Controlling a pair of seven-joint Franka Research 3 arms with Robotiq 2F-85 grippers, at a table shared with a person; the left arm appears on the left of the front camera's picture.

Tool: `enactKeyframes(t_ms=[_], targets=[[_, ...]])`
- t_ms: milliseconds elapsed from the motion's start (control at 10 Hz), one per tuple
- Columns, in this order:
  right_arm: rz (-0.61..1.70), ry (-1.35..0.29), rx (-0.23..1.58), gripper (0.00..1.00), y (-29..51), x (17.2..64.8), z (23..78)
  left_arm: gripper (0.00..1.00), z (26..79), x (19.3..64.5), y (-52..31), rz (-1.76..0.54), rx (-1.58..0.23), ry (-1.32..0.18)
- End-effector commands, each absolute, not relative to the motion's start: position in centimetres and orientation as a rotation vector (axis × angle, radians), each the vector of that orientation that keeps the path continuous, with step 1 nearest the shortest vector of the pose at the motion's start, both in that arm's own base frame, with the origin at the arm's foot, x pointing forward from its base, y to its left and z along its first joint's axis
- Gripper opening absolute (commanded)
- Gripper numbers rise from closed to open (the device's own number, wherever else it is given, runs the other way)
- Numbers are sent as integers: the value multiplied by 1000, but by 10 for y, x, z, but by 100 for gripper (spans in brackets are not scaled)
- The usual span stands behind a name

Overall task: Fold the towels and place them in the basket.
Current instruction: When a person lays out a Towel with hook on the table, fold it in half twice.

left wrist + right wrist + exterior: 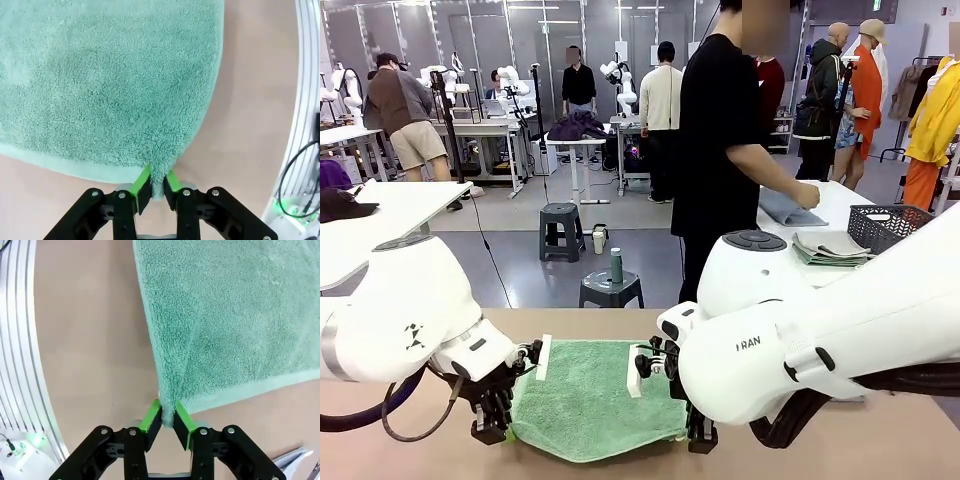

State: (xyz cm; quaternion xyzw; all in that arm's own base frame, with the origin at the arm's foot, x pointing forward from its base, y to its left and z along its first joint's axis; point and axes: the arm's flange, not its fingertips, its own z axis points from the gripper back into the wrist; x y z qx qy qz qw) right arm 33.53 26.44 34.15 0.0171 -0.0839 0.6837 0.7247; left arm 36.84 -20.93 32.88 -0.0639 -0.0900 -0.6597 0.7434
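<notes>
A mint green towel [590, 395] lies spread on the tan table between my two arms. My left gripper [492, 425] is shut on the towel's near left corner; in the left wrist view the green pads [143, 180] pinch a fold of the terry cloth [110, 85]. My right gripper [698, 432] is shut on the near right corner, and its pads [151, 417] clamp the towel's edge [230, 320]. A dark grey lattice basket [888, 226] stands on the white table at the far right. A person's hand presses a grey-blue towel [790, 208] there.
Folded cloths [828, 248] lie stacked beside the basket. The person in black stands behind my table [410, 440], between it and the white table. A dark stool with a bottle [615, 268] stands beyond the far edge. The ring base [20, 365] curves alongside the table.
</notes>
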Motion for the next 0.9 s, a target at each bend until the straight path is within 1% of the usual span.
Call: enactKeyframes(t_ms=[0, 100, 200, 300, 500, 700, 800], targets=[[1510, -192, 35, 0, 266, 336, 340, 0, 329, 369, -211, -1453, -127, -193], [1509, -185, 38, 16, 264, 335, 341, 12, 329, 368, -209, -1445, -140, -197], [1525, -201, 1, 16, 264, 336, 369, 12, 354, 374, -209, -1475, -167, -146], [1539, -199, 35, 16, 265, 340, 386, 12, 370, 380, -205, -1466, -221, -159], [1490, -189, 73, 16, 268, 367, 406, 12, 386, 391, -201, -1455, -239, -187], [1436, -192, 86, 16, 275, 402, 416, 12, 403, 418, -208, -1425, -255, -209], [1417, -192, 107, 16, 280, 417, 418, 12, 406, 433, -214, -1418, -272, -189]])
